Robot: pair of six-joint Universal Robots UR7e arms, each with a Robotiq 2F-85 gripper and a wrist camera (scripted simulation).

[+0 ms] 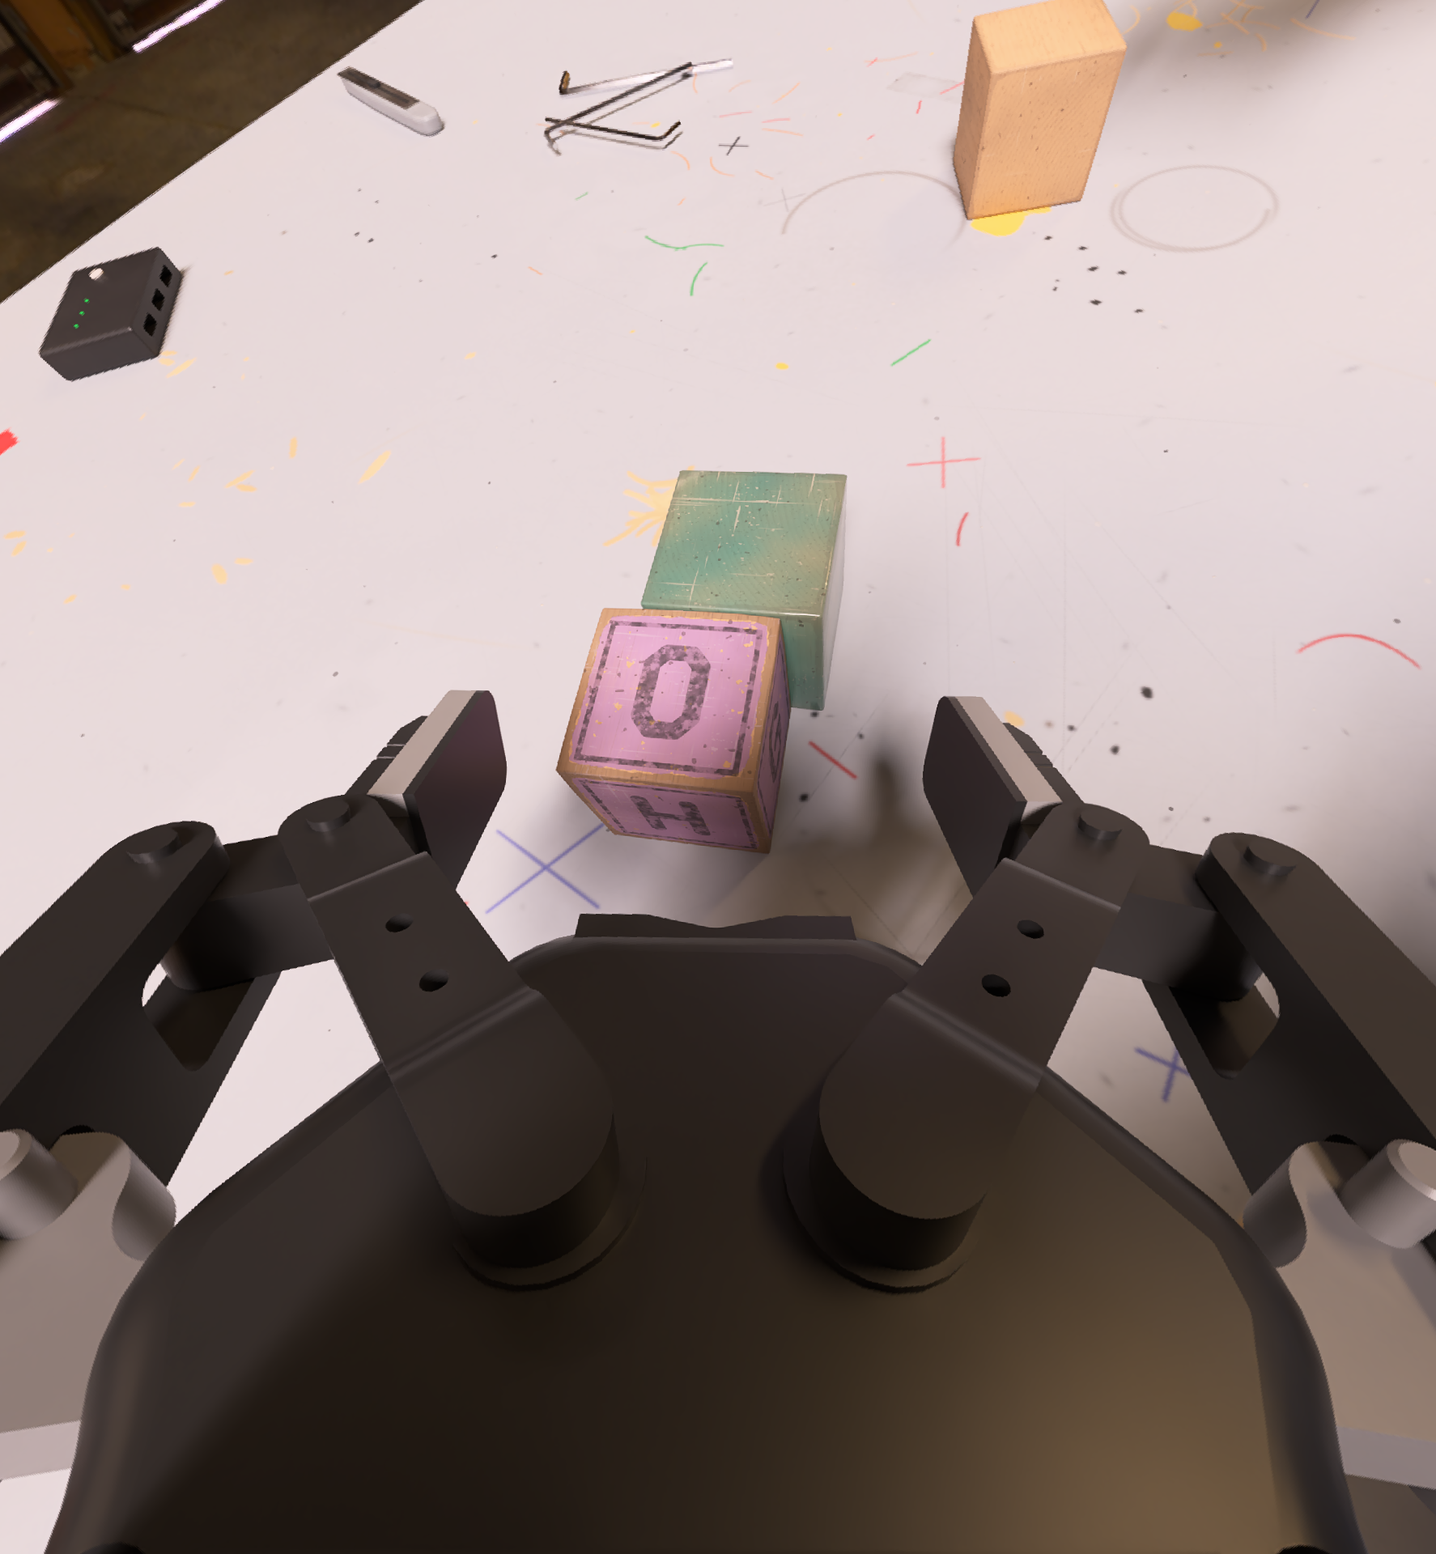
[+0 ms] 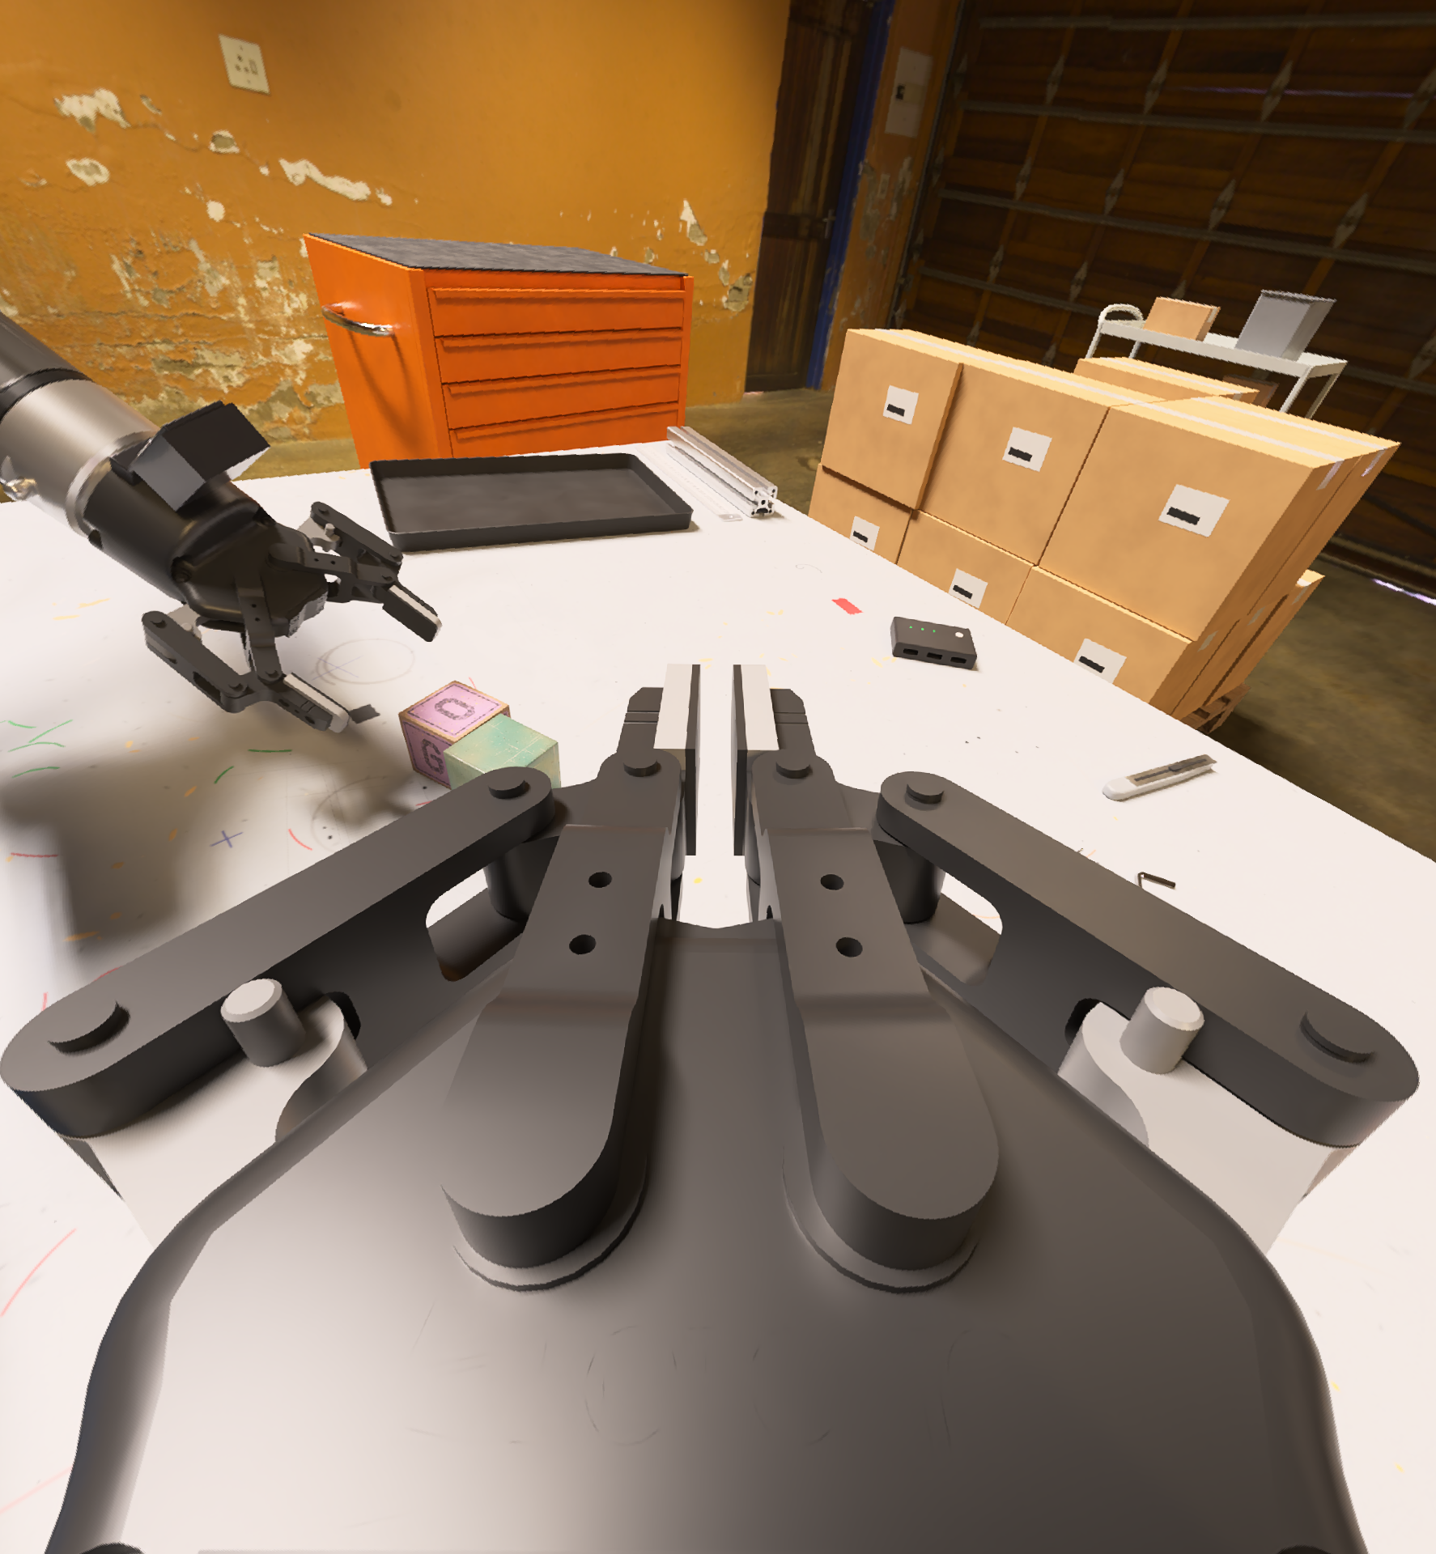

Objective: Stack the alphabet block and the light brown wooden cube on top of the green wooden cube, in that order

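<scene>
The pink alphabet block (image 1: 673, 723) stands on the white table, touching the near side of the green wooden cube (image 1: 744, 547). The light brown wooden cube (image 1: 1034, 109) stands alone at the far right. My left gripper (image 1: 719, 744) is open and empty, its fingers on either side of the alphabet block and just short of it. In the right wrist view the block (image 2: 450, 715) and the green cube (image 2: 504, 753) sit left of my right gripper (image 2: 716, 681), which is shut on nothing above the table. The left gripper (image 2: 370, 664) shows there too, open, left of the block.
A black hub box (image 1: 109, 311), a utility knife (image 1: 391, 101) and hex keys (image 1: 622, 105) lie at the far left. A black tray (image 2: 530, 500) and an aluminium rail (image 2: 723, 471) sit at the table's far edge. Cardboard boxes (image 2: 1076, 504) and an orange cabinet (image 2: 521, 353) stand beyond.
</scene>
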